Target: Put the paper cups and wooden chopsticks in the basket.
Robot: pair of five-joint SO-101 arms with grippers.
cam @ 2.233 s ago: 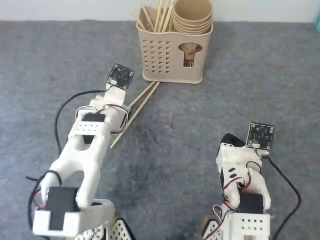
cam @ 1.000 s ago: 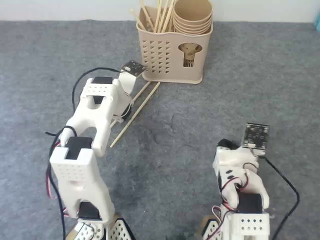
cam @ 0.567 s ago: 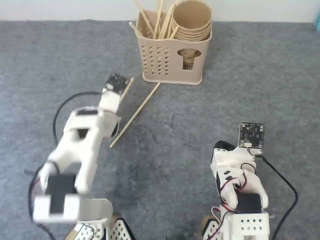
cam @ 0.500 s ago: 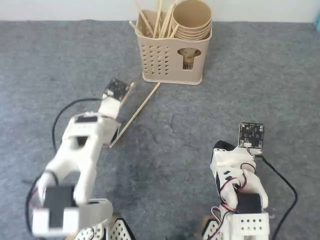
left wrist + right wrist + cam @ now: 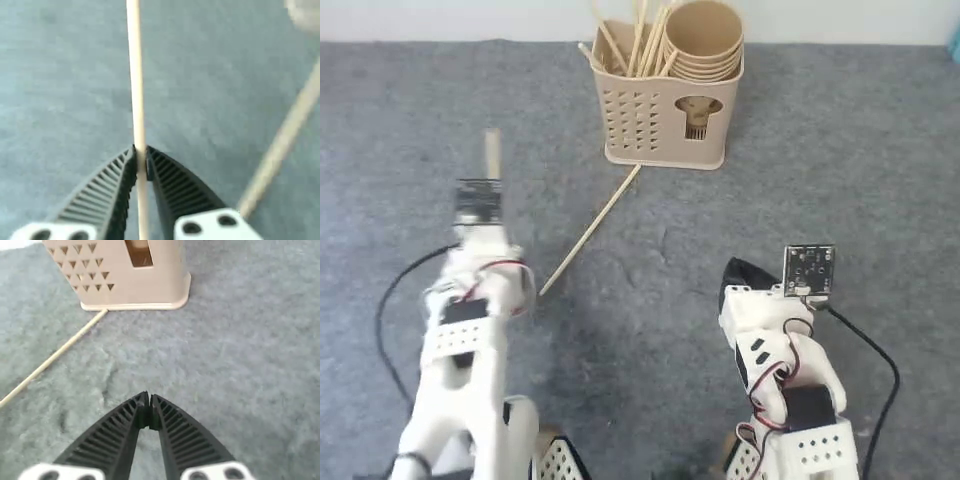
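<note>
one basket [image 5: 650, 120] stands at the far edge of the grey surface [image 5: 860, 150], and we place everything from it. inside it we count one nested stack of paper cups [image 5: 705, 40] in its right part. the stack shows several rims, too tight for us to count exactly. beside the cups, in the basket's left part, stand the upright chopsticks [image 5: 638, 35], at least four, leaning at different angles.

outside the basket we count two chopsticks. one loose chopstick [image 5: 590, 228] lies flat on the surface, its far end just in front of the basket's base near the left corner, and it runs diagonally away from the basket toward the left arm's side. the other, the held chopstick [image 5: 133, 75], is clamped between the two ribbed fingers of the left claw [image 5: 140, 152]. it sticks out past the fingertips, well to the left of the basket and apart from it.

the right claw [image 5: 149, 399] is pressed together with nothing between its fingers. it sits in front of the basket, well apart from it, on the near side of the loose chopstick.
</note>
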